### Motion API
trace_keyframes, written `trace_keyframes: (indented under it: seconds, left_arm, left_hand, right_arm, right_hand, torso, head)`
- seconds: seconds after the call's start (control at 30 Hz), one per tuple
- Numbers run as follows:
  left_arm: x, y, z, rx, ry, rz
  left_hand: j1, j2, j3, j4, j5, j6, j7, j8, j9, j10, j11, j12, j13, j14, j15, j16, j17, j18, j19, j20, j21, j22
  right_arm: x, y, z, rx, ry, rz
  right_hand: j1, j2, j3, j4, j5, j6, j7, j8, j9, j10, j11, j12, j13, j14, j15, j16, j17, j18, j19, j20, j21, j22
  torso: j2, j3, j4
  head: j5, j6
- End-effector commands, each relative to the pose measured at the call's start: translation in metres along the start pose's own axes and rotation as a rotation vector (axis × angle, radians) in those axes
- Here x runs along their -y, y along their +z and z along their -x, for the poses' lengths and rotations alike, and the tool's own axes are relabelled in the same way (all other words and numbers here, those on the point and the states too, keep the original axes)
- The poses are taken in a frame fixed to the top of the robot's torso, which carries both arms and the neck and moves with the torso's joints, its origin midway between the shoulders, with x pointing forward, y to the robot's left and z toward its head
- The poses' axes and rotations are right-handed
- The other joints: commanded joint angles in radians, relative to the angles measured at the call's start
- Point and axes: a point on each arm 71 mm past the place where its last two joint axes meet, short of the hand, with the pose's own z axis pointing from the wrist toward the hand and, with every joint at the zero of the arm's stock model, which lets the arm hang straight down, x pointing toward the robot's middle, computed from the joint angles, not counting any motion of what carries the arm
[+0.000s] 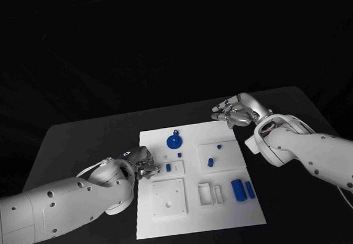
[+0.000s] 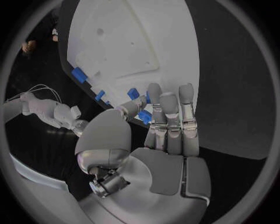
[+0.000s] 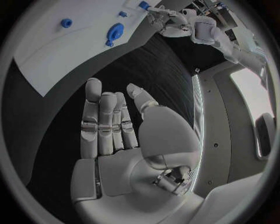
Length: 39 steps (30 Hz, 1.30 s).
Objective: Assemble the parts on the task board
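Now the left hand (image 1: 141, 166) sits at the task board's (image 1: 202, 220) left edge, and it seems to pinch a small blue part (image 2: 144, 116) betw. thumb & fingers. Right hand (image 1: 238, 111) hovers off the board's far right corner, fingers apart, holding nothing.

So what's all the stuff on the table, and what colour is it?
Table: one, black, under everything.
Task board: one, white plate, flat in the middle of the table between the two arms.
Round part: one, blue, on the far end of the board.
Small parts: a few, blue, around the middle of the board; too small to count surely.
Lying parts: two, blue, side by side near the board's right edge, at the near end.
Left hand: one, silver, at the board's left edge; the left wrist view shows a small blue part at its fingertips, but I cannot tell if it holds it.
Right hand: one, silver, open, over the black table off the board's far right corner.
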Motion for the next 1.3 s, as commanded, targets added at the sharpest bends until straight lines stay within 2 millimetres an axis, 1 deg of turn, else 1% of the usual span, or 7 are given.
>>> trace_keyframes:
  seconds: [0.03, 0.3, 0.53, 0.7, 0.8, 1.07, 1.3]
  left_arm:
    - [-0.0005, 0.0001, -0.0040, -0.036, 0.011, 0.007]
    - [-0.0026, 0.0001, -0.0060, -0.066, 0.020, 0.025]
    - [-0.0033, -0.0001, -0.0071, -0.082, 0.019, 0.033]
    - [-0.0037, -0.0001, -0.0075, -0.088, 0.019, 0.038]
    - [-0.0041, -0.0003, -0.0076, -0.091, 0.020, 0.040]
    - [-0.0046, -0.0004, -0.0081, -0.099, 0.018, 0.044]
    - [-0.0052, -0.0004, -0.0090, -0.112, 0.014, 0.049]
  left_hand:
    - [0.008, 0.002, 0.131, -0.139, 0.002, 0.061, -0.058, 0.004, 0.001, 0.001, -0.007, 0.004, 0.001, 0.000, -0.004, 0.001, 0.001, 0.015, -0.003, -0.002, 0.002, 0.019]
    - [0.008, 0.003, 0.130, -0.141, 0.001, 0.059, -0.057, 0.004, 0.001, 0.000, -0.007, 0.004, 0.001, -0.001, -0.004, 0.000, 0.001, 0.015, -0.004, -0.001, 0.002, 0.019]
    - [0.008, 0.003, 0.130, -0.141, 0.001, 0.059, -0.057, 0.004, 0.001, 0.000, -0.007, 0.004, 0.001, -0.001, -0.004, 0.000, 0.001, 0.015, -0.004, -0.001, 0.002, 0.019]
    - [0.007, 0.005, 0.128, -0.143, 0.001, 0.058, -0.057, 0.005, 0.002, -0.001, -0.006, 0.005, 0.002, -0.002, -0.004, -0.001, 0.001, 0.014, -0.005, -0.001, 0.002, 0.019]
    - [0.005, 0.006, 0.128, -0.144, 0.001, 0.058, -0.057, 0.005, 0.002, -0.002, -0.006, 0.006, 0.003, -0.001, -0.004, -0.001, 0.001, 0.014, -0.005, -0.001, 0.003, 0.019]
    - [0.005, 0.006, 0.128, -0.146, 0.001, 0.058, -0.057, 0.006, 0.002, -0.001, -0.007, 0.006, 0.003, -0.001, -0.004, -0.001, 0.001, 0.014, -0.005, -0.001, 0.003, 0.019]
    - [0.004, 0.007, 0.128, -0.149, 0.001, 0.058, -0.057, 0.007, 0.003, -0.001, -0.007, 0.007, 0.004, -0.001, -0.004, 0.000, 0.002, 0.014, -0.005, -0.001, 0.004, 0.019]
  right_arm:
    - [-0.0012, 0.0001, -0.0009, -0.009, 0.001, 0.011]
    - [-0.0012, 0.0003, -0.0013, -0.010, 0.002, 0.011]
    - [-0.0013, 0.0004, -0.0016, -0.011, 0.002, 0.011]
    - [-0.0014, 0.0005, -0.0018, -0.011, 0.002, 0.011]
    - [-0.0014, 0.0005, -0.0019, -0.011, 0.002, 0.011]
    - [-0.0015, 0.0005, -0.0020, -0.012, 0.003, 0.012]
    - [-0.0015, 0.0005, -0.0021, -0.012, 0.003, 0.012]
  right_hand:
    - [0.000, -0.008, 0.006, -0.002, 0.004, 0.008, -0.001, -0.003, -0.001, 0.003, -0.002, -0.005, -0.001, 0.002, -0.008, 0.001, 0.002, 0.013, 0.016, -0.005, -0.005, 0.010]
    - [0.000, -0.009, 0.007, -0.003, 0.006, 0.008, -0.001, -0.003, 0.000, 0.003, -0.002, -0.005, -0.001, 0.002, -0.008, 0.001, 0.002, 0.013, 0.016, -0.005, -0.006, 0.010]
    - [0.000, -0.009, 0.008, -0.003, 0.008, 0.008, -0.001, -0.003, -0.001, 0.003, -0.002, -0.005, -0.001, 0.002, -0.008, 0.001, 0.002, 0.013, 0.016, -0.005, -0.006, 0.010]
    - [-0.001, -0.009, 0.009, -0.003, 0.010, 0.008, -0.001, -0.003, 0.000, 0.003, -0.002, -0.005, -0.001, 0.001, -0.008, 0.001, 0.002, 0.013, 0.016, -0.005, -0.006, 0.010]
    - [-0.001, -0.009, 0.009, -0.003, 0.010, 0.008, -0.001, -0.003, 0.000, 0.003, -0.002, -0.005, -0.001, 0.001, -0.008, 0.001, 0.002, 0.013, 0.016, -0.005, -0.006, 0.010]
    - [-0.001, -0.009, 0.011, -0.004, 0.012, 0.008, -0.001, -0.003, -0.001, 0.003, -0.002, -0.005, -0.001, 0.002, -0.008, 0.001, 0.002, 0.013, 0.016, -0.005, -0.006, 0.011]
    - [-0.001, -0.009, 0.011, -0.004, 0.012, 0.008, -0.001, -0.003, -0.001, 0.003, -0.002, -0.005, -0.001, 0.002, -0.008, 0.001, 0.002, 0.013, 0.016, -0.005, -0.006, 0.011]
  torso:
    - [0.000, -0.0001, -0.0001]
    - [0.000, 0.0004, 0.0002]
    - [0.000, -0.0002, -0.0002]
    - [0.000, 0.0002, 0.0001]
    - [0.000, 0.0003, -0.0004]
    - [0.000, 0.0005, -0.0002]
    - [0.000, 0.0004, 0.0002]
  head:
    - [0.000, -0.002]
    - [0.000, -0.004]
    - [0.000, -0.006]
    - [0.000, -0.007]
    - [-0.001, -0.010]
    - [-0.002, -0.010]
    - [-0.005, -0.013]
